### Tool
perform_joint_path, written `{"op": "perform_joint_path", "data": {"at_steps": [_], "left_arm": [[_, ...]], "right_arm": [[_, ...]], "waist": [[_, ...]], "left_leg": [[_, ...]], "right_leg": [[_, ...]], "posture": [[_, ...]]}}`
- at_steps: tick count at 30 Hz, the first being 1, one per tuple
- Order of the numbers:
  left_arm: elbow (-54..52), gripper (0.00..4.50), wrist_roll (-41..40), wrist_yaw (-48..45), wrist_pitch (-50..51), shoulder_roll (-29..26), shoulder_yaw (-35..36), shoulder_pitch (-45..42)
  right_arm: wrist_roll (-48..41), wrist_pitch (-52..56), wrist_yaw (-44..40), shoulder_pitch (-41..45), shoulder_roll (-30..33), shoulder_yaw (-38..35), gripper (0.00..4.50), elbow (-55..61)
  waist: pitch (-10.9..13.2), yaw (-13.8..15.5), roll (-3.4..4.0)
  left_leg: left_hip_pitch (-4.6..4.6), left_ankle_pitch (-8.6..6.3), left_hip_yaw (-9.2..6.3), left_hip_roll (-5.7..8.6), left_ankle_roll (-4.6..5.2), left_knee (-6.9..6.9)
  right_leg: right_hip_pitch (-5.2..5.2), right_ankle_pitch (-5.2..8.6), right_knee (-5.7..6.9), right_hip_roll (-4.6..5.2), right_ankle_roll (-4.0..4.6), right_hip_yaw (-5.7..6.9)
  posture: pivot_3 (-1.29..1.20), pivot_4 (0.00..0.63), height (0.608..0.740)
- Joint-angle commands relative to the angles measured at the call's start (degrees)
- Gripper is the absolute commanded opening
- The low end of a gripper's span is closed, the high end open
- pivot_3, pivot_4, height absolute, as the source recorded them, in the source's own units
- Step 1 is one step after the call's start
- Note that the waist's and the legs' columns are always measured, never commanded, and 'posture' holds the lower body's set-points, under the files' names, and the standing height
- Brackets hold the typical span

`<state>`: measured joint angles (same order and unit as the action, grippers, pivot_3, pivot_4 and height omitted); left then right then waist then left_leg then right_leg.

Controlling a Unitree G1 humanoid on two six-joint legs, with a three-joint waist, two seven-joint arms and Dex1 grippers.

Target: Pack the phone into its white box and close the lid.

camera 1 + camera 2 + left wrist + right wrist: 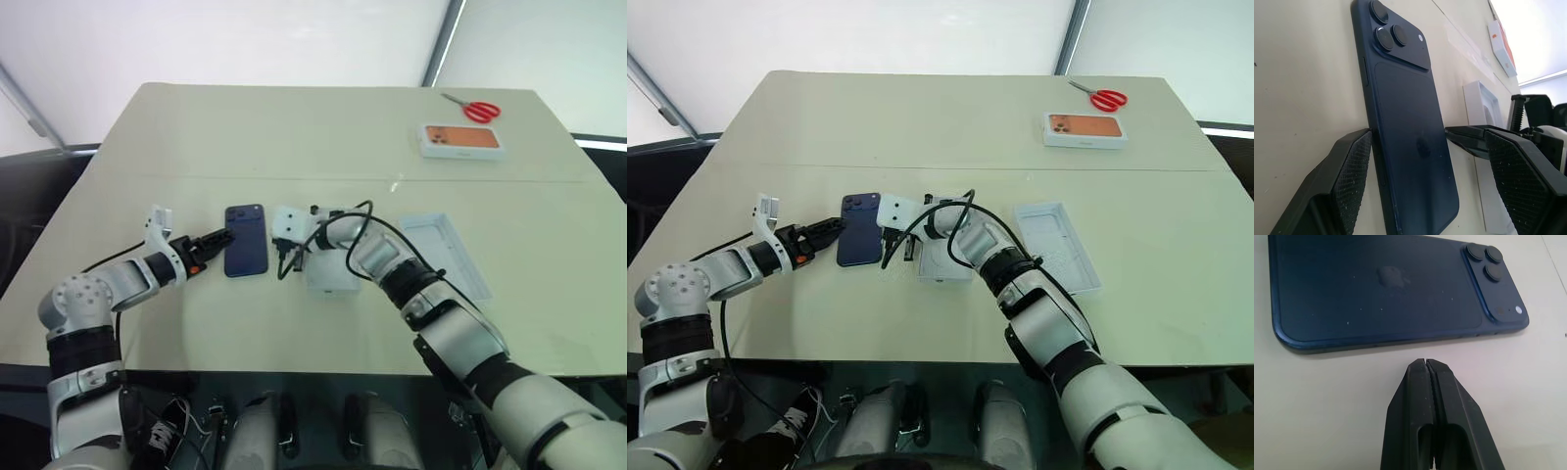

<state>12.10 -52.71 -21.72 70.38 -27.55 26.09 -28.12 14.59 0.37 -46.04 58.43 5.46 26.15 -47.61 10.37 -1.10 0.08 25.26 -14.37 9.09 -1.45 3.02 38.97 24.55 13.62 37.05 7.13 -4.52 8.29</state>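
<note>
Right gripper (1426, 363) closed, empty, beside phone (245, 240). Left gripper (1425, 161) open, straddling phone's middle. Risk: skidding off during closure on glossy back.

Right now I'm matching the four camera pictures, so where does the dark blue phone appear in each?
Left eye view: phone centre-left, on the table.
Right eye view: phone centre-left, beside the white box.
Left wrist view: phone upright through the middle.
Right wrist view: phone across the top.
Shared landmark: its camera cluster.

Phone (1381, 289) back glossy, dusty — pincer pads (1354, 171) textured rubber.
</note>
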Motion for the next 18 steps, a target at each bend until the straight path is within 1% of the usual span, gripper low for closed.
{"op": "perform_joint_path", "data": {"at_steps": [1, 4, 6, 9, 14, 16, 18], "left_arm": [[1.1, 3.83, 1.6, -0.1, 1.2, 0.8, -2.5, 0.6], [1.8, 3.83, 1.4, 1.1, 3.2, 1.9, -2.0, -0.8], [0.9, 3.83, 2.9, 1.1, 2.5, 1.9, -3.7, -1.0], [2.0, 3.83, 2.7, 1.9, 5.1, 3.2, -3.4, -2.4], [3.9, 3.83, 2.1, 4.8, 8.6, 6.9, -1.2, -4.5], [3.7, 3.83, 2.4, 5.1, 9.5, 7.6, -1.1, -4.7], [4.0, 3.83, 1.2, 6.4, 10.9, 9.4, 1.3, -5.4]], "right_arm": [[0.5, -0.8, 0.4, 0.9, -2.0, 0.1, 0.05, -0.7], [0.6, -1.0, 0.1, 0.7, -2.9, 0.2, 0.05, -0.4], [0.4, -1.3, -0.1, 0.4, -3.5, 0.1, 0.05, 0.3], [0.2, -1.2, -0.1, 0.7, -3.9, -0.4, 0.05, 0.0], [0.6, -1.8, 0.6, 1.2, -3.6, -1.0, 0.05, -0.8], [0.7, -2.0, 0.4, 1.0, -3.6, -1.0, 0.05, -0.8], [0.8, -2.1, 0.7, 1.0, -3.6, -1.2, 0.05, -1.0]], "waist": [[0.0, 0.0, 0.04], [0.0, 0.0, 0.04], [0.0, 0.1, 0.04], [0.0, 0.1, 0.05], [-0.1, 0.3, 0.11], [-0.1, 0.4, 0.11], [-0.1, 0.4, 0.11]], "left_leg": [[-0.02, 0.0, 0.0, 0.0, 0.0, -0.02], [-0.03, 0.01, 0.0, 0.0, -0.01, -0.04], [-0.04, 0.01, 0.0, 0.0, -0.02, -0.04], [-0.06, 0.02, 0.0, 0.01, -0.04, -0.05], [-0.21, 0.02, 0.0, 0.02, -0.05, -0.07], [-0.23, 0.02, -0.01, 0.03, -0.05, -0.08], [-0.24, 0.02, -0.01, 0.06, -0.05, -0.09]], "right_leg": [[0.0, 0.0, 0.0, 0.0, 0.0, 0.0], [0.0, 0.0, 0.0, 0.0, 0.0, -0.01], [-0.02, 0.0, 0.0, 0.01, 0.0, -0.02], [-0.02, 0.0, 0.03, 0.01, 0.01, -0.02], [-0.15, 0.0, 0.02, 0.03, 0.01, -0.02], [-0.16, 0.0, 0.03, 0.07, 0.01, -0.02], [-0.17, 0.0, 0.03, 0.14, 0.01, -0.02]], "posture": [[0.0, 0.15, 0.738], [0.0, 0.15, 0.738], [0.0, 0.15, 0.738], [0.0, 0.15, 0.738], [0.0, 0.15, 0.738], [0.0, 0.15, 0.738], [0.0, 0.15, 0.738]]}}
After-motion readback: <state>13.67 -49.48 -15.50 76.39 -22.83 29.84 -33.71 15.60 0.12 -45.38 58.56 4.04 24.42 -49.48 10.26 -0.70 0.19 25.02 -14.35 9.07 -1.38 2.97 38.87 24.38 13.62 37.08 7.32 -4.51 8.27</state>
